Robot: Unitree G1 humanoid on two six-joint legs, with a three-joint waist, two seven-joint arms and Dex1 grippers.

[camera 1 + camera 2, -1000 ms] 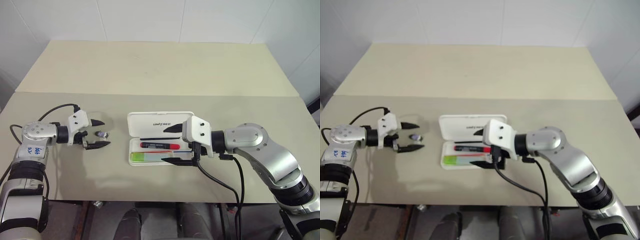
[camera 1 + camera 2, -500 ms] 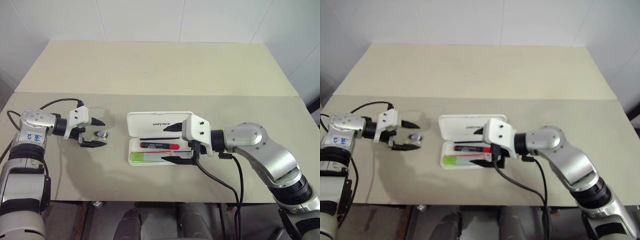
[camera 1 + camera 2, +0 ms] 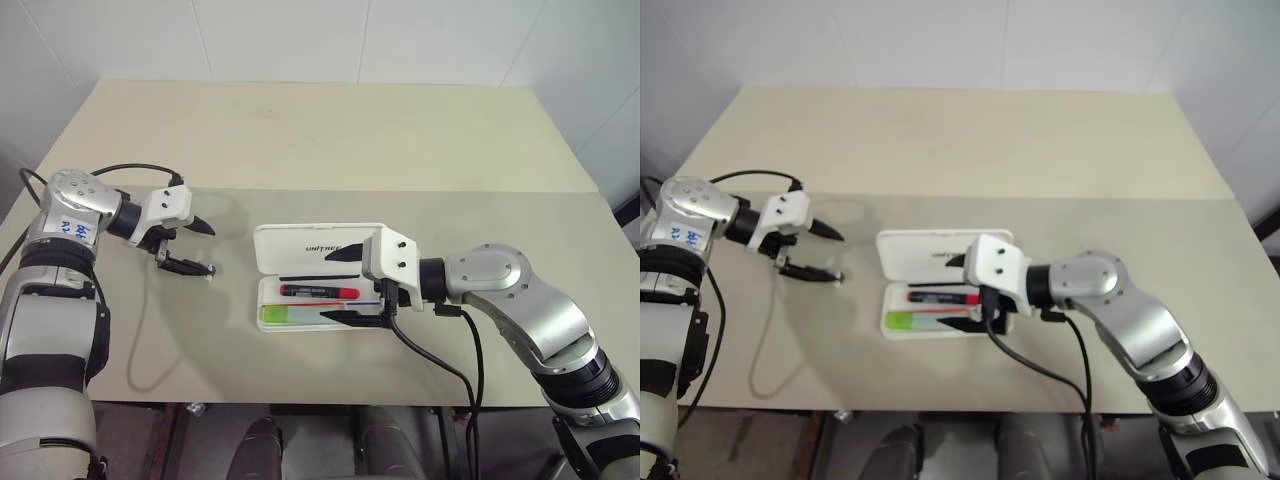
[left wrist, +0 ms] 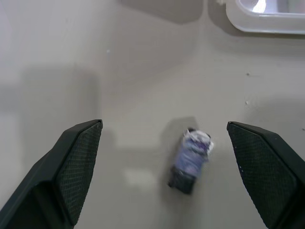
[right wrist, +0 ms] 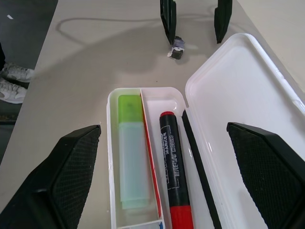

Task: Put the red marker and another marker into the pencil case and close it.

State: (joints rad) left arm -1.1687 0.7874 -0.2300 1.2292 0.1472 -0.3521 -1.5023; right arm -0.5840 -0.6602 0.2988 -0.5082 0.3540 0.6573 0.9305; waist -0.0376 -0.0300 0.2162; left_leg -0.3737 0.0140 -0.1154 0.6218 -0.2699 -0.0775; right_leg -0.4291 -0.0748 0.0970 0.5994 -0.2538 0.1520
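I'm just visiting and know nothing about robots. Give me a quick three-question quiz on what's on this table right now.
1. True or false: the pencil case is shut.
2. Which lies nearer the lid: (a) the red marker or (b) the green marker?
3. What lies on the table between the jaws of the left gripper?

Key: 1. False, the lid stands open. 2. (a). 3. A small dark cap wrapped in purplish tape, not gripped.

Silver arms, white wrists, black-fingered left pincer [image 3: 197, 248].
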